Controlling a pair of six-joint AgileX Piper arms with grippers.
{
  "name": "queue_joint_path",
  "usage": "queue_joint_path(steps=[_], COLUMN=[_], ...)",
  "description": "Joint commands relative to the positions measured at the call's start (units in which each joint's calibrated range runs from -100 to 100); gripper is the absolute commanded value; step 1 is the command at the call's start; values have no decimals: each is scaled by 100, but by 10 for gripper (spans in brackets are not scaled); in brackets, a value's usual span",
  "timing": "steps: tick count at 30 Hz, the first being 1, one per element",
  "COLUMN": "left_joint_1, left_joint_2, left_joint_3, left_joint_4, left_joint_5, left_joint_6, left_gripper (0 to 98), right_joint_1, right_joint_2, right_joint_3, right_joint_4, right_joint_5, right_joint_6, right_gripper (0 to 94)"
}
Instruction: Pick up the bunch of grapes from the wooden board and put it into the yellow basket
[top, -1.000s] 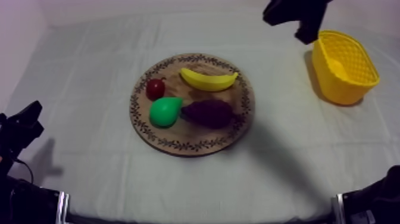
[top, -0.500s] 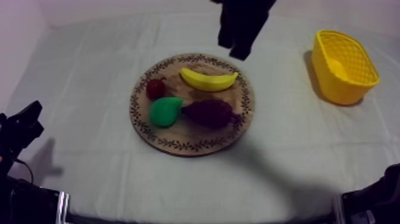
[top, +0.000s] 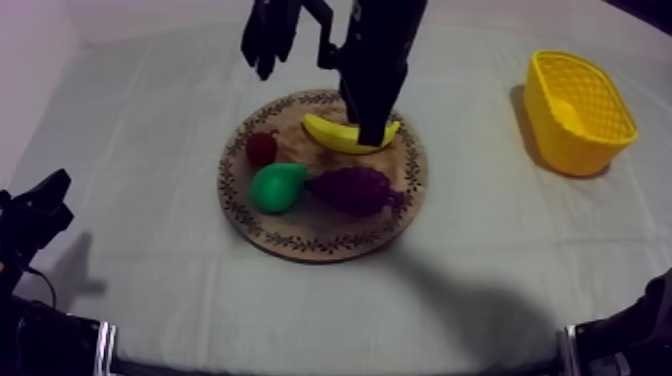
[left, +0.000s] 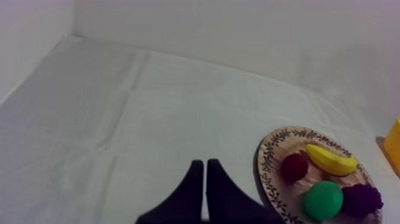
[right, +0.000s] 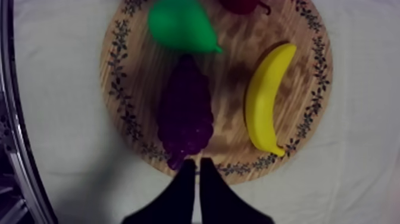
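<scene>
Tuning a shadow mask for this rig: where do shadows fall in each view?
Top view: a broad soft shadow darkens the grey-white cloth in front of the round wooden board. Right wrist view: shadow dims the board between the purple bunch of grapes and the yellow banana. Left wrist view: even light on the cloth.

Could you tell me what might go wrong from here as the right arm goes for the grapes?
The right gripper sits over the wooden board's edge beside the bunch of grapes with fingers together; lowered so, it would probably shove the bunch, not grasp it.
The pear lies right by the grapes and the banana alongside, so opened fingers may knock them.
The yellow basket stands apart from the board; a weak grip might drop the bunch en route.
</scene>
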Motion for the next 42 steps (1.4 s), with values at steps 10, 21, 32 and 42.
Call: queue_joint_path(steps=[10,21,32,42], left_joint_1=[0,0,0,0], left_joint_2=[0,0,0,0], left_joint_3=[-3,-3,-3,-3], left_joint_4=[-3,-3,-3,-3], left_joint_5=[-5,-5,-5,-5], left_joint_6=[-1,-1,-1,-1], left_gripper=[1,1,1,1], right_joint_1=[27,-17,-32,-17], right_joint_2=[-33,86,531,1091], right_joint_3=[352,476,711,926], right_joint_4=[-2,0,-82,-30], right_joint_5=[-319,-747,-1194,-1766], right_joint_6=[41,-114,-76,-98], right_gripper=[684,916,824,797])
